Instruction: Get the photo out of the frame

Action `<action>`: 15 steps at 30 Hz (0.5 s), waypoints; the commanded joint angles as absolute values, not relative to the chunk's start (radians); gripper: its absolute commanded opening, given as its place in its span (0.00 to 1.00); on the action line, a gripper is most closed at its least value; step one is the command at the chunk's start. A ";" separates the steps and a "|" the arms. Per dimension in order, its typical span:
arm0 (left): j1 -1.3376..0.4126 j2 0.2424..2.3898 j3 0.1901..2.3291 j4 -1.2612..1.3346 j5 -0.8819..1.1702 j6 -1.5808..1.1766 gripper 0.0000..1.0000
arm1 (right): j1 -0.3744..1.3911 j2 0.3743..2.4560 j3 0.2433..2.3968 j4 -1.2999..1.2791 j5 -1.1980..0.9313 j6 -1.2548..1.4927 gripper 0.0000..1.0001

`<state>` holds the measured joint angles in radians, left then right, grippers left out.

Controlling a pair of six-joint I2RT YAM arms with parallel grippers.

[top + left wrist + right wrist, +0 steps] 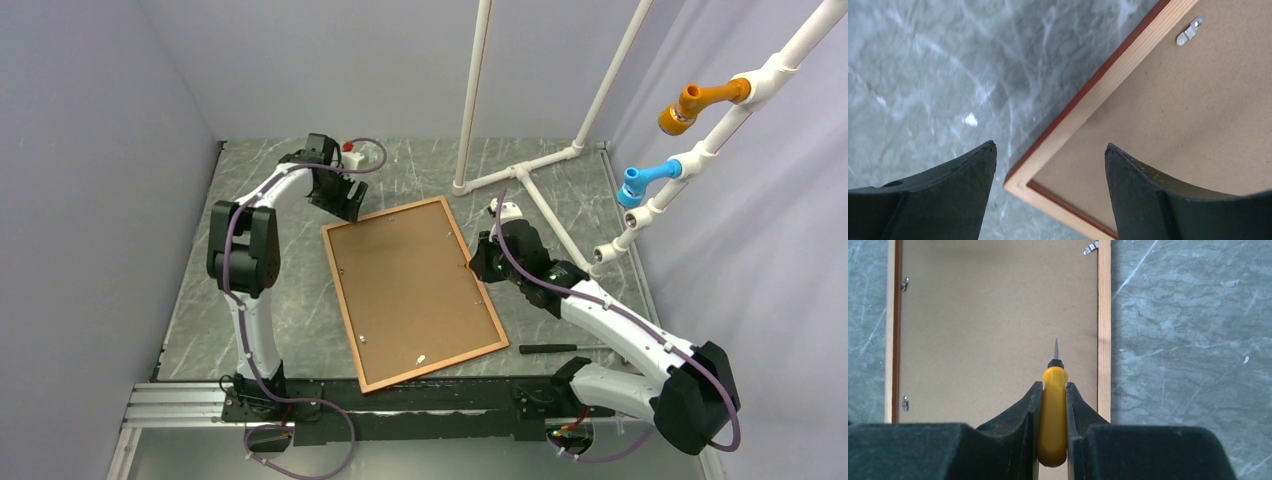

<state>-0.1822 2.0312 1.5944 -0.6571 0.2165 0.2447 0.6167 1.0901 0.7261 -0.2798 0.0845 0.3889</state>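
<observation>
The frame lies face down on the marble table, with its narrow wooden border around the photo's plain brown board back. The print side is hidden. Small metal clips sit along the inner edge. My left gripper is open and hovers over the frame's far-left corner, with one finger outside the border and one over the board. My right gripper is shut on a yellow-handled screwdriver. Its metal tip points over the board just inside the frame's right border.
A black-handled tool lies on the table right of the frame's near corner. A white PVC pipe stand rises at the back right, with orange and blue fittings. Grey walls close in the left and back.
</observation>
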 commanded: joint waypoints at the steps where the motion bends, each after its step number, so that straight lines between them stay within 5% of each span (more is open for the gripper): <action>1: -0.190 2.102 1.719 -0.668 0.279 0.360 0.79 | 0.615 1.029 0.742 -0.301 0.086 0.361 0.00; 15: -0.211 2.162 1.661 -0.688 0.273 0.319 0.57 | 0.616 0.982 0.716 -0.286 0.083 0.376 0.00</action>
